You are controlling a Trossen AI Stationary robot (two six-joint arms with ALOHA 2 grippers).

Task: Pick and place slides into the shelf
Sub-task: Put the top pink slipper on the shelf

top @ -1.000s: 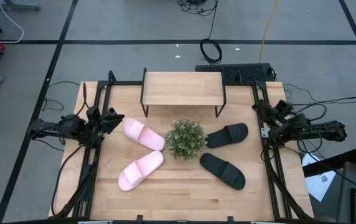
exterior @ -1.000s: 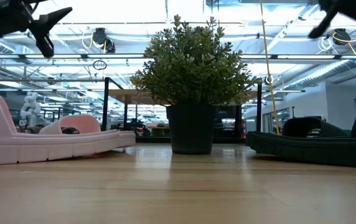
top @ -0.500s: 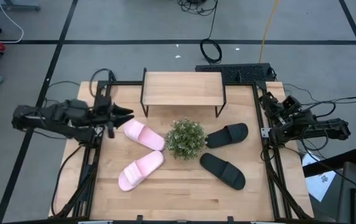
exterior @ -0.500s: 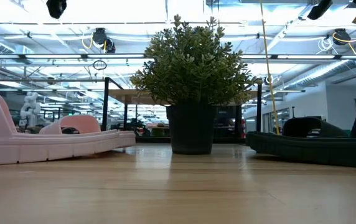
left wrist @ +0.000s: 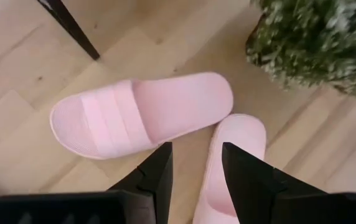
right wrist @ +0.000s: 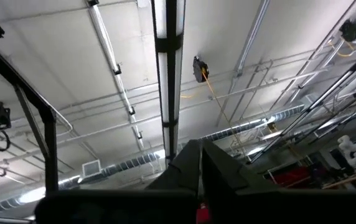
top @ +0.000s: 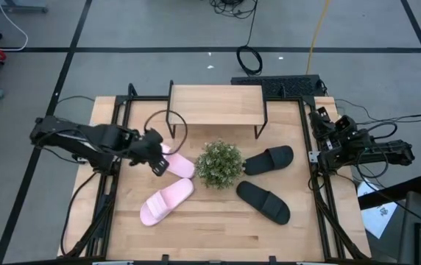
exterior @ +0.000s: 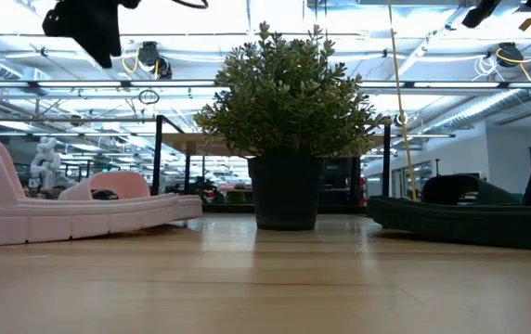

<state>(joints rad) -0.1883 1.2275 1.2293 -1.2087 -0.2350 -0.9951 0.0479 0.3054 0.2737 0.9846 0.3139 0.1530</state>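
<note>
Nearest the front edge of the surface (top: pixel 218 228) we see two of the slides: a pink slide (top: pixel 166 201) lying at an angle on the left and a black slide (top: pixel 263 201) on the right. Between the two pairs stands the green plant (top: pixel 219 163), which fills the middle of the low view. A little farther back lie the second pink slide (top: pixel 174 161), just left of the plant, and the second black slide (top: pixel 271 159), just right of it.

Our left claw (top: pixel 156 157) hovers above the second pink slide, over its outer end, not touching it. In the left wrist view its two dark fingers (left wrist: pixel 160 171) stand apart with a clear gap and hold nothing; past them we see that pink slide (left wrist: pixel 137 112) lying flat, strap toward the left of that picture, with the tip of the other pink slide (left wrist: pixel 231 162) almost touching it and the plant (left wrist: pixel 318 40) beyond.

Our right claw (top: pixel 327 132) waits at the right edge of the surface, well apart from the black slides. In the right wrist view it points up at the ceiling, its fingers (right wrist: pixel 187 165) pressed together on nothing.

Farthest back, the shelf (top: pixel 216 104) stands along the rear edge, its board bare, all four slides in front of it.
</note>
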